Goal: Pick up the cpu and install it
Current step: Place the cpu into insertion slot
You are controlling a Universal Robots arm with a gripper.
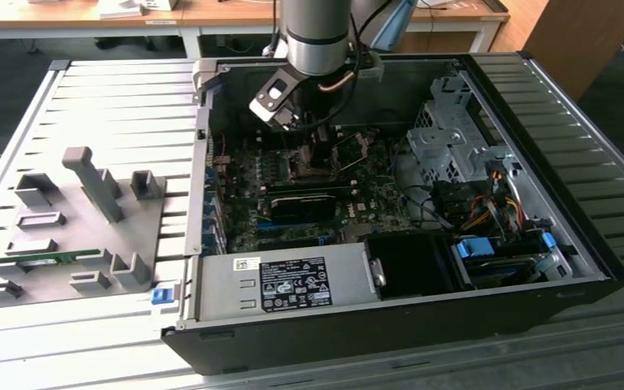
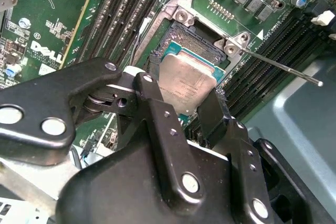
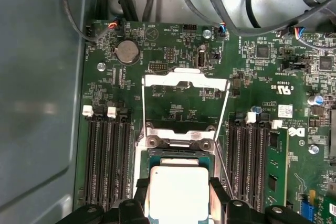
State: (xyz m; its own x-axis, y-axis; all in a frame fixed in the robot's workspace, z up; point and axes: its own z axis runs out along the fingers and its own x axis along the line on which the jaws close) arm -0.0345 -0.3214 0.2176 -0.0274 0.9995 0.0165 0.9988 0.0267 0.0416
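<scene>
Inside the open computer case, the arm reaches down over the green board. The claw is clamped on the cpu: in both wrist views its two black fingers press against opposite edges of the silver square, which lies flat between them. The cpu is directly over the socket, inside its metal frame. I cannot tell whether it is resting in the socket or is just above it. Beyond the socket, the hinged cover is folded back, and the thin lever juts out beside it. Black memory slots run along both sides of the socket.
</scene>
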